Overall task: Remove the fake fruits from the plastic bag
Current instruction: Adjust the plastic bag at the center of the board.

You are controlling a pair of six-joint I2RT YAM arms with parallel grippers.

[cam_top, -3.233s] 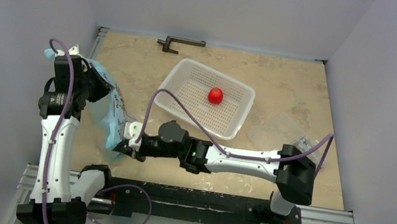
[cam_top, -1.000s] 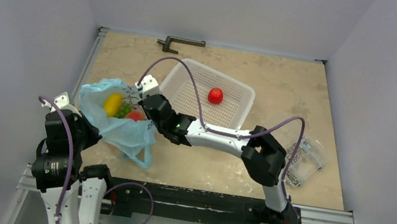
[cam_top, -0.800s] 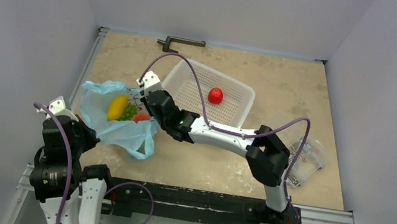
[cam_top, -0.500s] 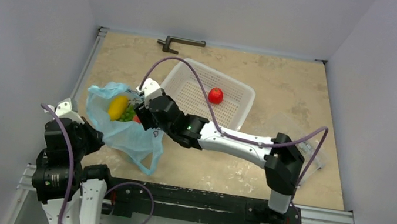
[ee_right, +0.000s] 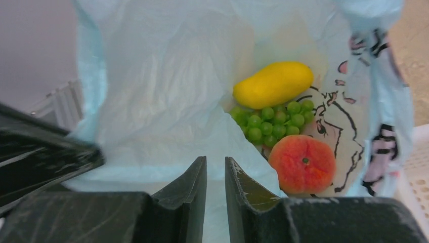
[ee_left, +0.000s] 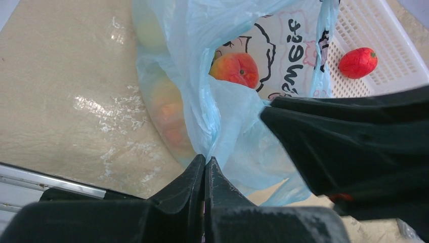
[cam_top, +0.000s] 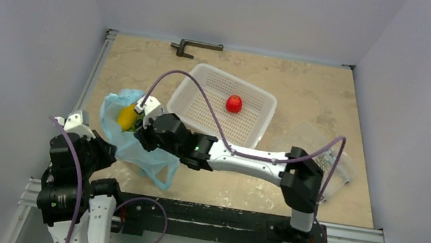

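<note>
Three glossy moulded fruits lie in the open mouth of the plastic bag [ee_right: 152, 101], a thin, crinkled, pale blue translucent film with a pink-and-black cartoon print on its inner wall. The yellow oblong fruit [ee_right: 273, 83] is smooth. Its long axis runs almost level across the right wrist view, with the far end tipped slightly up to the right. Just below it and touching it is the green grape bunch [ee_right: 270, 124], a knobbly cluster of small beads. The peach [ee_right: 302, 163], round and red-orange, touches the bunch's lower edge, its stem dimple facing the camera.

All three sit beyond and to the left of the right hand [ee_right: 215, 161]. Its black fingers are drawn nearly together by the bag's near rim, with blue film showing through the narrow slot between them.

The left hand [ee_left: 205, 161] is clamped tight on a fold of the same film at the opposite, nearer side. Through the film beside it, a blurred orange-red shape and a pale green one show, too veiled to name.

The bag rests on the left near part of the beige mottled desk [cam_top: 144, 66], held up by the left hand only. It lies just beside the white perforated plastic basket [cam_top: 245, 123], which holds a small red fruit [cam_top: 234, 104].
</note>
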